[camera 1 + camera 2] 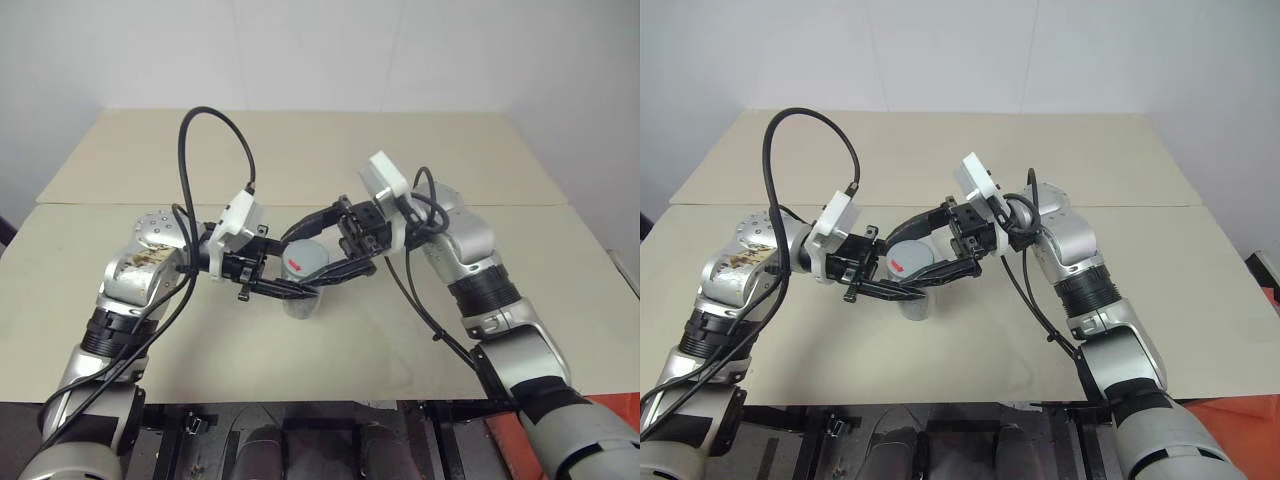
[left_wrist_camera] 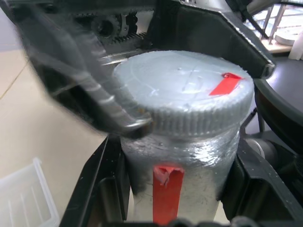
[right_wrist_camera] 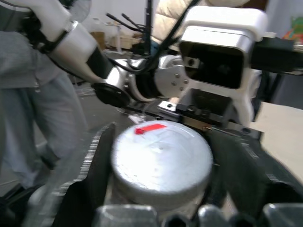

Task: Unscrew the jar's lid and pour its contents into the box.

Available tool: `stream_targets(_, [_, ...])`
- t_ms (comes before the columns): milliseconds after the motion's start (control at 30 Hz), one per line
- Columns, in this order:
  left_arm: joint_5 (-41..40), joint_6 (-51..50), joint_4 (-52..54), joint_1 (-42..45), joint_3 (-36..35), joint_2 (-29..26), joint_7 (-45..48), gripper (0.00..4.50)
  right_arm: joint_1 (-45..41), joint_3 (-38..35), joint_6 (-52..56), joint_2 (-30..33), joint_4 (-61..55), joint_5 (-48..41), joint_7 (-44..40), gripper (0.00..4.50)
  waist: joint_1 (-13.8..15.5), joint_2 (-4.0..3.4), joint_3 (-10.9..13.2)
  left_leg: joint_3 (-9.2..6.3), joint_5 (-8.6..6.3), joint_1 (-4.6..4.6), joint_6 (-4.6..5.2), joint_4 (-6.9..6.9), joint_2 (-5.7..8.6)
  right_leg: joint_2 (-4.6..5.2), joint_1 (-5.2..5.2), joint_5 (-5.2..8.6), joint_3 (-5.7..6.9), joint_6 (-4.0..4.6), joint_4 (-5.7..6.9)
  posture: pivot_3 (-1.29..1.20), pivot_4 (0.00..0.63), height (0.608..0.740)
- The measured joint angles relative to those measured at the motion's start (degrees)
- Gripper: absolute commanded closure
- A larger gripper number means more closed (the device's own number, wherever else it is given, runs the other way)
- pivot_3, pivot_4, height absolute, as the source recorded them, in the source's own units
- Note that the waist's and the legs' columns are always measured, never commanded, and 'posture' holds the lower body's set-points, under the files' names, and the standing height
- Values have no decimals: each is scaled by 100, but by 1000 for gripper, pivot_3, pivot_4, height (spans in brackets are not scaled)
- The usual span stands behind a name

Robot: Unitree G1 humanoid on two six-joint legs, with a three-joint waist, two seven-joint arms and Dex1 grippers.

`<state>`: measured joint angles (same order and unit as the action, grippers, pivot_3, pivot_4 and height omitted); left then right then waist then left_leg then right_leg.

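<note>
The jar is held up above the table, between the two arms. The left gripper is clamped on its body below the lid. The right gripper has its fingers close around the lid, one on each side. The box's corner shows on the table.

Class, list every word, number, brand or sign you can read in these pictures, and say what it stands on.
None can be read.
The jar bears a plain red strip, no letters.
The lid bears a plain red strip and faint raised marks, too blurred to read.
</note>
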<state>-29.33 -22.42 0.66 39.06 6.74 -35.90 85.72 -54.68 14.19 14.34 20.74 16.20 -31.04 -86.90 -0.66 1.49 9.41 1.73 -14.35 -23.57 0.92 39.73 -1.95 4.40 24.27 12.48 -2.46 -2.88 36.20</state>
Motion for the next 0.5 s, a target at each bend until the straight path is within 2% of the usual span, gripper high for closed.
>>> stream_targets(233, [1,-22,41,-394,-210,-41,-458,2443,1056,-468,650,628,-1715,212,1372,56,-4,0,0,-1,0,-5,0,0,0,0,7,0,0,0,-5,0,150,740])
stream_targets(500, [146,58,-104,-390,-315,174,-1147,2443,2108,-807,1571,849,-3582,102,2848,56,-2,1,1,-1,0,-7,0,2,3,2,4,0,-1,-1,-14,0,150,740])
